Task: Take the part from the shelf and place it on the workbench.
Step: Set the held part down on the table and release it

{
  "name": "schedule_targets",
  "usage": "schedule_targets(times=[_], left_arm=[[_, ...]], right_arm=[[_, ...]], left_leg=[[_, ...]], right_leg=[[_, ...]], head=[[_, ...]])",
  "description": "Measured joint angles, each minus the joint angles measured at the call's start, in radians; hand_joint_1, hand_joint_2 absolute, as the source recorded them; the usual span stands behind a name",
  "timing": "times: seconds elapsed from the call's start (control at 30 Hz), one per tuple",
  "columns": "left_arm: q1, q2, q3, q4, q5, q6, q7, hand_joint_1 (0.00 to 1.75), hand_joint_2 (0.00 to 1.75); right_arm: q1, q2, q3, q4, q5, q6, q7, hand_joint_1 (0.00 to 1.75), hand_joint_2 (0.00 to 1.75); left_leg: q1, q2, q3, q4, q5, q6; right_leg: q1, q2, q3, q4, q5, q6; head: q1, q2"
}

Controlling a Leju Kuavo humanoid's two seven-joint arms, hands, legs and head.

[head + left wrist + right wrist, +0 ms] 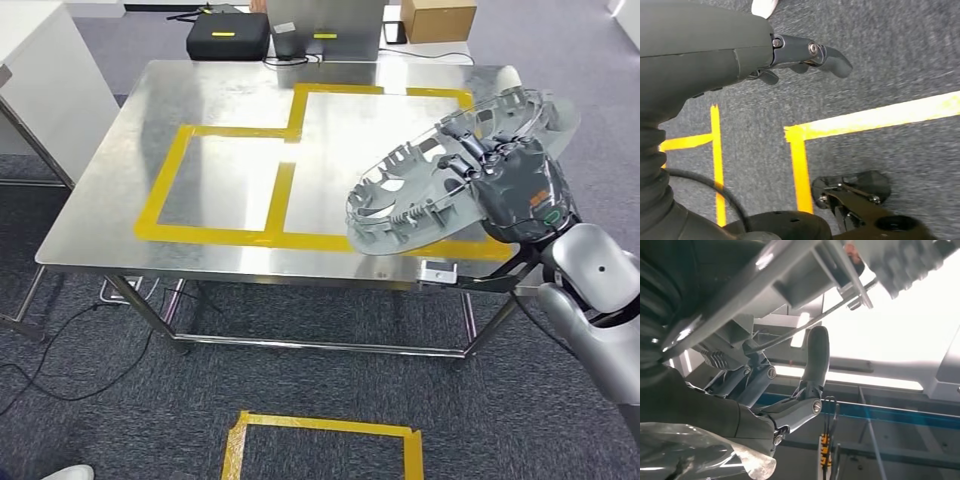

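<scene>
The part is a round grey ribbed plastic wheel cover, partly wrapped in clear film. My right hand grips it by its edge and holds it tilted over the right front corner of the steel workbench. In the right wrist view the part's ribbed frame lies against my right hand, whose fingers reach up to it. My left hand hangs over the carpet with its fingers stretched out and nothing in them.
Yellow tape marks rectangles on the workbench top. A black case, a grey box and a cardboard box stand beyond its far edge. A white table stands at the left. A taped square marks the floor.
</scene>
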Motion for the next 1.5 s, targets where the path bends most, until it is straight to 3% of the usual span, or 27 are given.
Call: schedule_targets(times=[0.07,0.1,0.13,0.17,0.2,0.27,0.3,0.4,0.47,0.53,0.57,0.6,0.63,0.7,0.77,0.9,0.97,1.0,1.07,1.13,1.17,1.23,1.3,1.43,1.5], left_arm=[[-0.001,0.000,0.000,0.000,0.000,0.000,0.000,0.00,1.75],[0.000,0.000,0.000,0.000,0.000,0.000,0.000,0.00,1.75],[0.002,0.001,0.000,0.000,-0.001,0.000,0.000,0.00,1.75],[0.004,0.002,0.000,0.000,-0.001,0.000,0.000,0.00,1.75],[0.006,0.002,0.000,0.000,-0.002,0.000,0.001,0.00,1.75],[0.008,0.003,0.000,0.000,-0.004,0.002,0.006,0.00,1.75],[0.009,0.003,0.000,0.000,-0.005,0.004,0.011,0.00,1.75],[0.007,0.003,0.000,0.000,-0.008,0.009,0.020,0.00,1.75],[0.004,0.003,0.000,0.000,-0.009,0.012,0.021,0.00,1.75],[0.000,0.000,0.000,0.000,-0.011,0.014,0.021,0.00,1.75],[-0.001,-0.001,0.000,0.000,-0.013,0.014,0.021,0.00,1.75],[-0.001,-0.002,0.000,0.000,-0.015,0.012,0.021,0.00,1.75],[-0.001,-0.003,-0.001,0.000,-0.017,0.009,0.021,0.00,1.75],[-0.003,-0.003,-0.004,0.000,-0.022,0.002,0.020,0.00,1.75],[-0.007,-0.004,-0.006,0.000,-0.027,-0.003,0.019,0.00,1.75],[-0.011,-0.004,-0.006,0.000,-0.029,-0.006,0.018,0.00,1.75],[-0.016,-0.006,-0.012,0.000,-0.035,-0.013,0.018,0.00,1.75],[-0.019,-0.006,-0.017,0.000,-0.039,-0.021,0.017,0.00,1.75],[-0.026,-0.007,-0.024,0.000,-0.043,-0.038,0.016,0.00,1.75],[-0.028,-0.006,-0.025,0.000,-0.041,-0.059,0.013,0.00,1.75],[-0.029,-0.005,-0.025,0.000,-0.039,-0.070,0.009,0.00,1.75],[-0.028,-0.002,-0.025,0.000,-0.036,-0.091,0.000,0.00,1.75],[-0.028,-0.001,-0.025,0.000,-0.035,-0.103,-0.006,0.00,1.75],[-0.025,0.000,-0.027,0.000,-0.033,-0.116,-0.016,0.00,1.75],[-0.025,0.000,-0.029,0.000,-0.032,-0.112,-0.017,0.00,1.75]], right_arm=[[0.002,0.000,0.002,0.000,0.000,0.000,0.000,1.75,1.75],[0.005,0.000,0.004,0.000,0.000,0.001,0.000,1.75,1.75],[0.008,0.000,0.005,0.001,0.000,0.001,0.000,1.75,1.75],[0.011,0.000,0.007,0.001,0.000,0.001,0.000,1.75,1.75],[0.014,0.000,0.008,0.001,0.000,0.001,0.000,1.75,1.75],[0.016,0.000,0.011,0.003,0.000,0.005,0.000,1.75,1.75],[0.018,0.000,0.013,0.004,0.001,0.007,0.000,1.75,1.75],[0.023,0.000,0.017,0.007,0.002,0.011,0.000,1.75,1.75],[0.023,0.000,0.019,0.010,0.002,0.013,0.001,1.75,1.75],[0.022,0.000,0.024,0.016,0.003,0.019,0.001,1.75,1.75],[0.024,0.000,0.029,0.022,0.003,0.025,0.001,1.75,1.75],[0.027,0.002,0.034,0.030,0.003,0.034,0.001,1.75,1.75],[0.028,0.004,0.041,0.039,0.004,0.043,0.001,1.75,1.75],[0.027,0.011,0.053,0.058,0.003,0.057,0.001,1.75,1.75],[0.019,0.022,0.060,0.076,0.004,0.064,0.000,1.75,1.75],[0.010,0.029,0.064,0.088,0.005,0.067,0.000,1.75,1.75],[-0.006,0.056,0.075,0.123,0.010,0.074,0.005,1.75,1.75],[-0.018,0.079,0.084,0.153,0.012,0.079,0.008,1.75,1.75],[-0.036,0.123,0.100,0.215,0.015,0.088,0.016,1.75,1.75],[-0.040,0.145,0.111,0.259,0.006,0.122,0.020,1.75,1.75],[-0.042,0.153,0.118,0.285,-0.005,0.155,0.022,1.75,1.75],[-0.053,0.162,0.132,0.345,-0.040,0.241,0.021,1.75,1.75],[-0.069,0.165,0.151,0.416,-0.080,0.322,0.011,1.75,1.75],[-0.089,0.165,0.186,0.559,-0.188,0.443,-0.024,1.75,1.75],[-0.097,0.164,0.201,0.615,-0.231,0.479,-0.033,1.75,1.75]], left_leg=[[0.005,0.001,-0.066,0.070,-0.060,-0.008],[0.006,0.001,-0.080,0.063,-0.071,-0.010],[0.006,0.002,-0.081,0.029,-0.057,-0.008],[0.006,0.002,-0.072,-0.027,-0.013,-0.005],[0.005,0.002,-0.063,-0.090,0.049,-0.001],[0.001,0.002,-0.052,-0.172,0.130,0.009],[-0.002,0.001,-0.051,-0.183,0.144,0.014],[-0.001,0.000,-0.042,-0.191,0.140,0.027],[0.003,0.000,-0.034,-0.201,0.137,0.036],[0.001,0.000,-0.028,-0.202,0.128,0.044],[0.000,-0.001,-0.023,-0.202,0.122,0.046],[0.000,-0.002,-0.016,-0.202,0.116,0.047],[-0.001,-0.004,-0.008,-0.201,0.109,0.046],[-0.001,-0.007,0.009,-0.200,0.094,0.042],[-0.004,-0.007,0.014,-0.195,0.085,0.036],[-0.006,-0.007,0.009,-0.190,0.084,0.032],[-0.004,-0.005,-0.001,-0.172,0.073,0.021],[-0.003,-0.003,-0.020,-0.133,0.053,0.012],[0.001,0.001,-0.081,-0.001,-0.005,-0.007],[0.004,0.001,-0.124,0.081,-0.019,-0.010],[0.004,0.001,-0.122,0.070,0.002,-0.009],[0.004,0.001,-0.072,-0.048,0.075,-0.002],[0.001,0.001,-0.022,-0.159,0.113,0.006],[0.000,-0.001,-0.002,-0.200,0.110,0.021],[0.005,-0.001,0.005,-0.211,0.115,0.032]], right_leg=[[0.000,0.001,0.023,0.000,-0.021,0.000],[0.000,0.002,0.037,0.000,-0.032,0.001],[0.000,0.002,0.052,0.000,-0.043,0.002],[0.000,0.002,0.067,-0.001,-0.054,0.004],[0.000,0.003,0.079,0.000,-0.064,0.008],[0.002,0.005,0.092,0.000,-0.081,0.019],[0.002,0.007,0.093,-0.001,-0.088,0.026],[-0.001,0.005,0.092,-0.006,-0.104,0.042],[-0.001,0.003,0.056,0.055,-0.136,0.049],[0.000,0.002,-0.026,0.187,-0.177,0.051],[0.000,0.003,-0.066,0.241,-0.182,0.051],[0.000,0.003,-0.092,0.261,-0.167,0.050],[0.000,0.003,-0.099,0.243,-0.131,0.049],[0.001,0.002,-0.072,0.130,-0.038,0.045],[0.004,0.002,-0.041,0.051,0.007,0.041],[0.008,0.001,-0.029,0.034,0.003,0.038],[0.006,0.002,-0.022,0.022,-0.008,0.026],[0.004,0.001,-0.016,0.016,-0.014,0.017],[-0.001,-0.003,-0.004,0.012,-0.019,0.002],[-0.001,-0.004,0.005,0.012,-0.024,-0.001],[-0.001,-0.003,0.009,0.012,-0.026,-0.001],[0.000,-0.002,0.019,0.012,-0.031,0.003],[0.003,-0.002,0.022,0.012,-0.036,0.010],[0.005,-0.004,0.021,0.007,-0.039,0.032],[0.004,-0.004,-0.002,0.051,-0.068,0.041]], head=[[-0.001,0.000],[-0.001,0.000],[-0.001,0.000],[-0.001,0.000],[-0.001,0.000],[-0.001,0.000],[0.000,0.000],[0.003,0.000],[0.006,0.000],[0.009,0.000],[0.009,0.000],[0.009,0.000],[0.009,0.000],[0.009,0.000],[0.008,0.000],[0.009,0.000],[0.011,0.000],[0.011,0.000],[0.010,0.000],[0.010,0.000],[0.010,0.000],[0.010,0.000],[0.010,0.000],[0.011,0.000],[0.013,0.000]])
